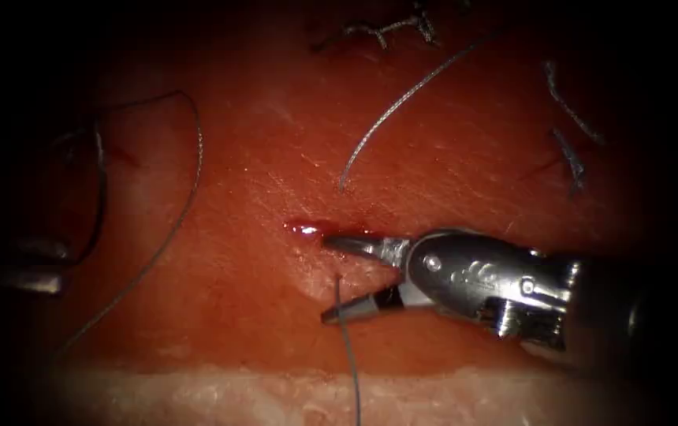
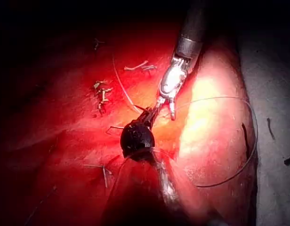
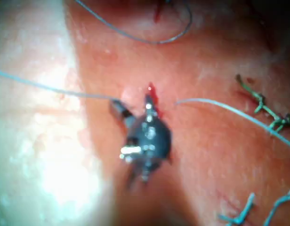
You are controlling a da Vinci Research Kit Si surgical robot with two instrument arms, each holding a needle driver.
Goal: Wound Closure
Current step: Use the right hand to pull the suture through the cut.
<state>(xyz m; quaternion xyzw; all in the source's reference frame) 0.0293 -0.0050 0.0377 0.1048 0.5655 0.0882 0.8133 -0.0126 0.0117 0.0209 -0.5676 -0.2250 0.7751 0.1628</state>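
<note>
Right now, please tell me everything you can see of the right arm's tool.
The right arm's tool is a shiny metal needle driver on a dark shaft, entering from the right and lying low over the tissue. Its jaws are open and hold nothing. The upper jaw tip reaches the red fluid at the cut; a thread runs past the lower jaw.

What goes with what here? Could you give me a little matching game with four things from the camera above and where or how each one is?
Things:
1. right arm's tool
2. red fluid
3. cut ends of thread
4. knotted stitch

Descriptions:
A. at the top of the endoscope view
B. jaws open, holding nothing
C. small pool at the upper jaw's tip
D. loose on the tissue, upper right

Pairs: 1-B, 2-C, 3-D, 4-A.

The left arm's tool sits far left; what it holds, and where the needle is, I cannot tell.
</note>
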